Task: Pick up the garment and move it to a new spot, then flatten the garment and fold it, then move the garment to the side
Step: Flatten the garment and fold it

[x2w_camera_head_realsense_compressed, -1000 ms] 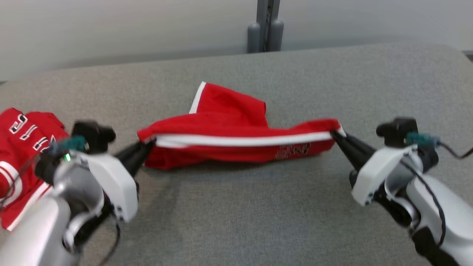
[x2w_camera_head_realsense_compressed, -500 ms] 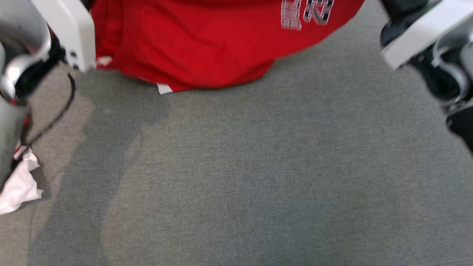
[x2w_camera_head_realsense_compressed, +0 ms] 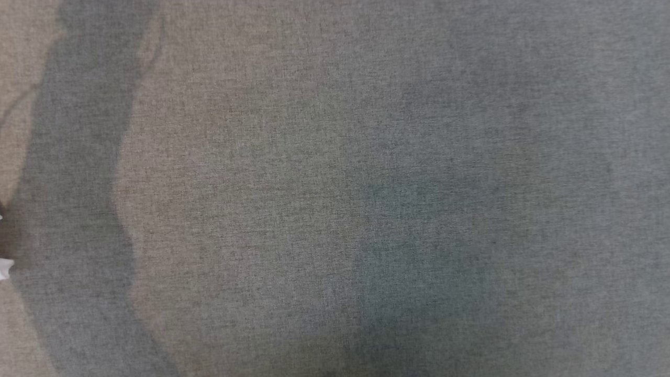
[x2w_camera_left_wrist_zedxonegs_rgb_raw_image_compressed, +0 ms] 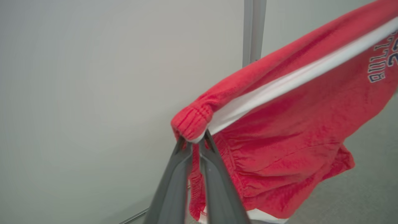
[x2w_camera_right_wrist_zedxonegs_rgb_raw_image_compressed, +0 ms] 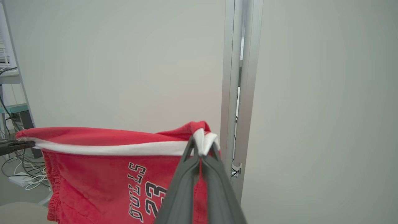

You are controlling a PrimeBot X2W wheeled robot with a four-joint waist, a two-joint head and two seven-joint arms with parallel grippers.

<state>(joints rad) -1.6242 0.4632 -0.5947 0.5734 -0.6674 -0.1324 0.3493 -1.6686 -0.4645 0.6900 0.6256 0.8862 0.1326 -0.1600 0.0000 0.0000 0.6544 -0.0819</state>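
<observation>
The left fingers [x2w_camera_left_wrist_zedxonegs_rgb_raw_image_compressed: 184,151] clench the red shorts [x2w_camera_left_wrist_zedxonegs_rgb_raw_image_compressed: 279,137] by the waistband, the right fingers by a leg hem. A metal post [x2w_camera_right_wrist_zedxonegs_rgb_raw_image_compressed: 239,93] stands behind at centre, with cables [x2w_camera_right_wrist_zedxonegs_rgb_raw_image_compressed: 18,174] at lower left. The grey desk [x2w_camera_head_realsense_compressed: 335,188] spreads wide.

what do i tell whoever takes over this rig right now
Left gripper: jaws shut on one top corner of the red shorts.
Right gripper: jaws shut on the other top corner.
The shorts hang in the air, stretched between the two.
Done: pickup.
Left: set them down on the grey table at a new spot, flatten, fold, move aside.
</observation>
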